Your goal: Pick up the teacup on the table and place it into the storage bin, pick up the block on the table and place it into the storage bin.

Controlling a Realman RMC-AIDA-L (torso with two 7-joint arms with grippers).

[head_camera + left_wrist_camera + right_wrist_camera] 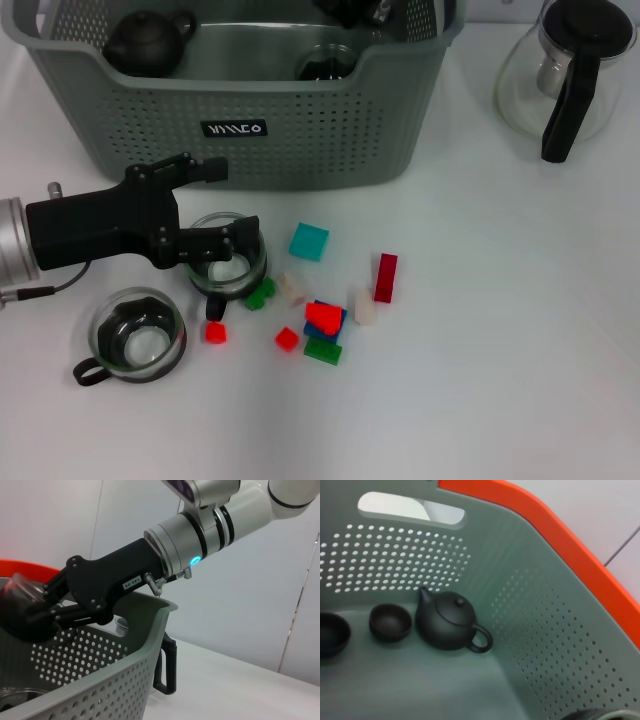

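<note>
In the head view, the left gripper (218, 212) was seen reaching in from the left, just in front of the storage bin (300, 130). Its fingers were spread open above a glass teacup (228, 266) standing on the white table (480, 380), one finger at the far side and one over the cup's rim. A second glass teacup (137, 335) was placed nearer and to the left. Small blocks were scattered to the right of the cups, among them a teal block (309, 241) and a dark red block (386, 277). A dark teapot (148, 41) lay inside the bin, and a glass carafe (565, 75) stood at the far right.

In the left wrist view, the right gripper (30, 617) was shown over the bin's rim (145, 650), opening to let go of a glass cup (17, 592).

In the right wrist view, the bin's interior was shown, holding the teapot (447, 621) and two dark cups (390, 622).
</note>
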